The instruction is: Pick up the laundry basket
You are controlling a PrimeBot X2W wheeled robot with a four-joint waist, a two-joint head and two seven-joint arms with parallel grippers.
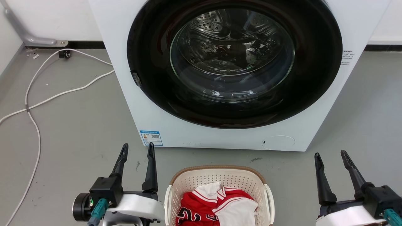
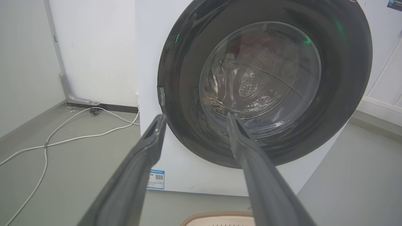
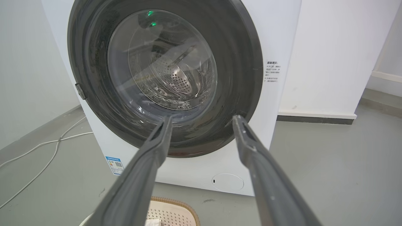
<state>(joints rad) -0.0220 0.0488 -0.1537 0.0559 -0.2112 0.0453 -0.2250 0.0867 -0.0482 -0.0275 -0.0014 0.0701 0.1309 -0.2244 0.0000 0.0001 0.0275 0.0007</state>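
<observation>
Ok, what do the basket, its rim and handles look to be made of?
The laundry basket looks like moulded cream plastic, matte, with regular punched holes in its wall. Its rim is brown with a woven texture: wicker-style trim or moulded plastic, I cannot tell. The loop handles look like smooth white plastic, slightly glossy.
</observation>
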